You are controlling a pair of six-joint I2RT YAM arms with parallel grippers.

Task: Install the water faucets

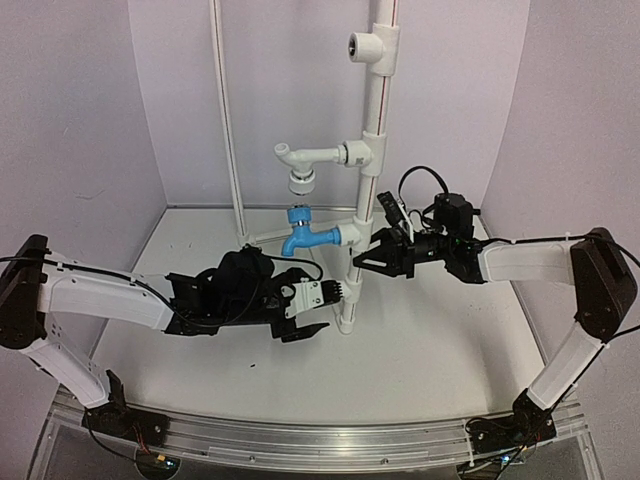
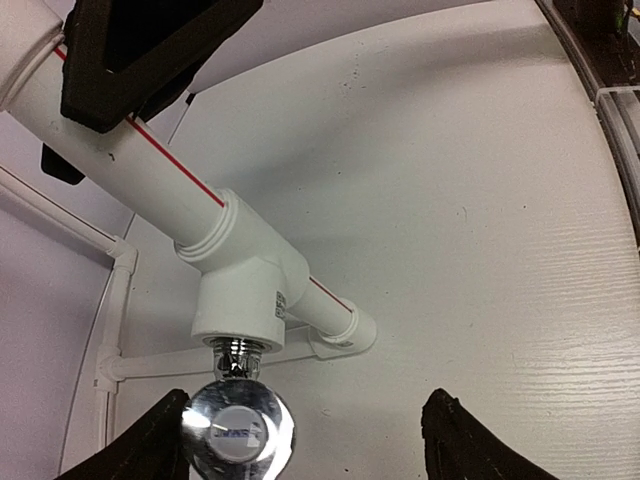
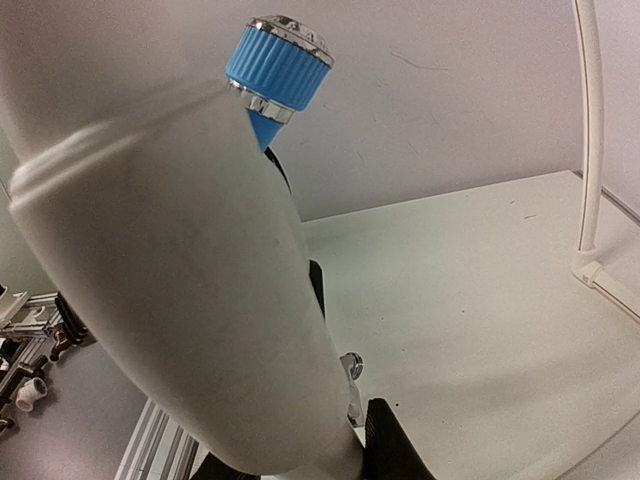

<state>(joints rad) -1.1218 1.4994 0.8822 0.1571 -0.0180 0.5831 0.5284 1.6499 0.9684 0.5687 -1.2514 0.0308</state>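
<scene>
Threaded end of faucet [image 2: 238, 428] sitting in tee [image 2: 245, 290], long axis pointing back at left hand [image 2: 305, 425], nearer, gaping wide, straddling it; right hand [image 1: 363, 262] clamping pipe [image 1: 372, 100] above.

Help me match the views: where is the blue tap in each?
Top external: blue tap at centre, on the left side of the pipe.
Left wrist: not in it.
Right wrist: blue tap at top, behind the pipe.
Shared landmark: the white pipe, in all three.
</scene>
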